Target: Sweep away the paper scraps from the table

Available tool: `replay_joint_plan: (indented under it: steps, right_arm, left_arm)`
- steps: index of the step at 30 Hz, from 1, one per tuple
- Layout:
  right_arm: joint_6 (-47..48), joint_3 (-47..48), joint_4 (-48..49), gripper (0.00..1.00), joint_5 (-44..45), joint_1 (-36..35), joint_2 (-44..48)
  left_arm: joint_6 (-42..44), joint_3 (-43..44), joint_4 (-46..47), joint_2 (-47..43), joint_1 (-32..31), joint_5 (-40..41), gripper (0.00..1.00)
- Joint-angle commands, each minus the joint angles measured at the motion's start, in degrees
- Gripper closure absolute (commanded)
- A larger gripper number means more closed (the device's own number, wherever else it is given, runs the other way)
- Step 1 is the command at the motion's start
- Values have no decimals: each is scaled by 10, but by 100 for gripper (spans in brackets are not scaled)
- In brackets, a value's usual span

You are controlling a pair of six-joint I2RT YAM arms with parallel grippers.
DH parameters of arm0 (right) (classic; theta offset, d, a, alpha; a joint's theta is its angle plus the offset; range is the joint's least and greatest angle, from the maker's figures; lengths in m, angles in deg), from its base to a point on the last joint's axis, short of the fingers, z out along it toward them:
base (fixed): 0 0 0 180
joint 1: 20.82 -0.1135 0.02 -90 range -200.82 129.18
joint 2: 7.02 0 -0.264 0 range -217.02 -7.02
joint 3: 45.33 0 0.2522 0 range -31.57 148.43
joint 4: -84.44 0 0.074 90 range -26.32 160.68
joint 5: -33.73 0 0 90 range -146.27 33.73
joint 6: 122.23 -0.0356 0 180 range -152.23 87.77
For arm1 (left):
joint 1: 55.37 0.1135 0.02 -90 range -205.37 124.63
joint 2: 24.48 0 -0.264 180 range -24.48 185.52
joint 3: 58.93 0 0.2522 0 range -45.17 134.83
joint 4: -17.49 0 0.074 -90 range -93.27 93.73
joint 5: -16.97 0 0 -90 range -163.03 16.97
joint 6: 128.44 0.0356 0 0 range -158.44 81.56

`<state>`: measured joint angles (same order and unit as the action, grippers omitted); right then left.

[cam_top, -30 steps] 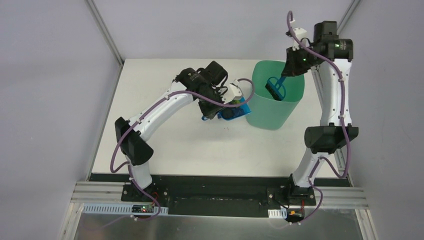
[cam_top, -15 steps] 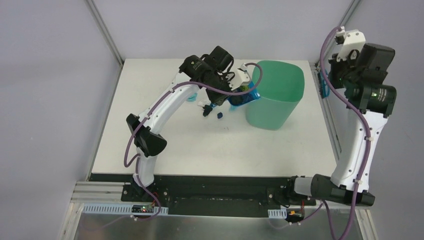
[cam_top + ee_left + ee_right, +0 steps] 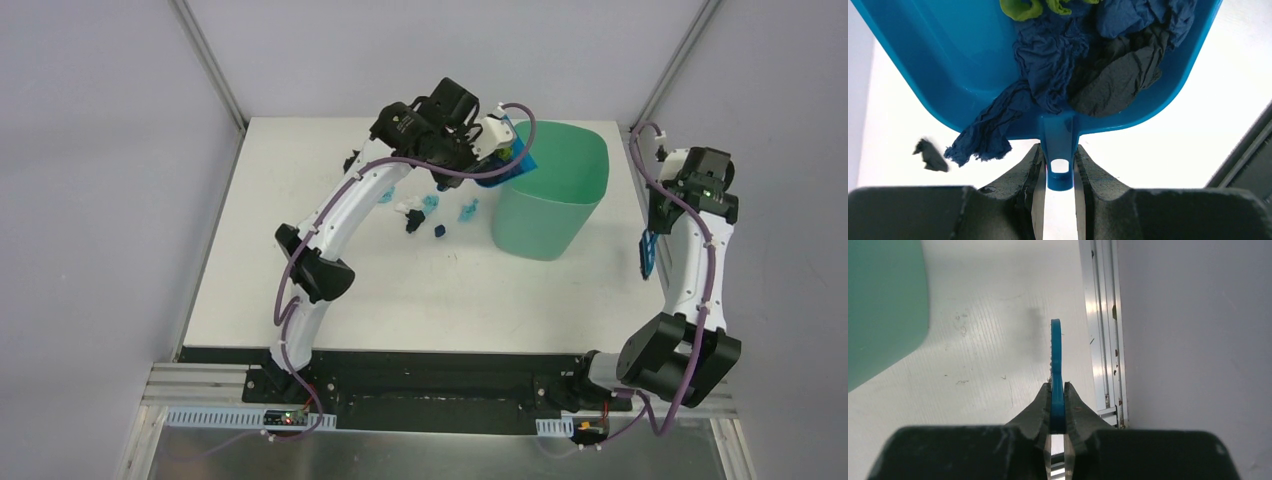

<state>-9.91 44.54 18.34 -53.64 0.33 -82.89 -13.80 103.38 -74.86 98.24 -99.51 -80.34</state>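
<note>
My left gripper [image 3: 497, 150] is shut on the handle of the blue dustpan [image 3: 512, 160] and holds it tilted at the left rim of the teal bin [image 3: 550, 215]. In the left wrist view the handle [image 3: 1060, 170] sits between my jaws. The dustpan [image 3: 948, 75] holds dark blue, black and green paper scraps [image 3: 1088, 65]. One dark blue scrap [image 3: 983, 140] hangs over its back edge. Several scraps [image 3: 435, 210] lie on the white table [image 3: 300, 260] left of the bin. My right gripper [image 3: 655, 222] is shut on the blue brush [image 3: 648, 255] at the table's right edge; the brush also shows in the right wrist view [image 3: 1056, 365].
The teal bin stands at the back right of the table, and its wall shows in the right wrist view [image 3: 883, 305]. An aluminium rail [image 3: 1103, 340] and a grey wall [image 3: 1198, 340] run close beside the brush. A black scrap [image 3: 930, 155] shows below the dustpan.
My left gripper has lifted the dustpan a little higher, to the bin's rim, and several scraps now lie on the table. My right arm has swung the brush from the bin to the right edge.
</note>
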Motion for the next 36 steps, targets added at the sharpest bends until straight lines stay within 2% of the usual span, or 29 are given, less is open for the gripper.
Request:
replay_joint_plan:
  steps: [1,9,12,17,25,26,27,28,33,36]
  right_arm:
    - [-7,-27,33,100,10,3,12]
    - [-7,-68,28,100,10,3,20]
    - [-7,-85,28,100,10,3,27]
    - [-7,-101,28,100,10,3,25]
    - [-7,-124,39,100,10,3,52]
    - [-7,-127,40,51,10,3,57]
    - [-7,-129,41,97,-126,3,60]
    - [-120,-131,41,100,-162,3,64]
    - [-121,-141,44,100,-168,3,82]
    - [-121,-144,45,100,-168,3,87]
  left_arm:
    - [-12,58,50,29,5,55,100]
    - [7,144,133,91,2,142,100]
    - [33,150,176,103,-9,177,100]
    - [131,106,283,99,-51,245,100]
    - [349,24,428,110,-114,360,100]
    - [380,15,452,112,-117,374,100]
    - [411,4,477,116,-120,389,100]
    - [441,-5,502,118,-122,401,100]
    - [574,-79,642,115,-129,434,100]
    - [614,-85,680,121,-130,441,100]
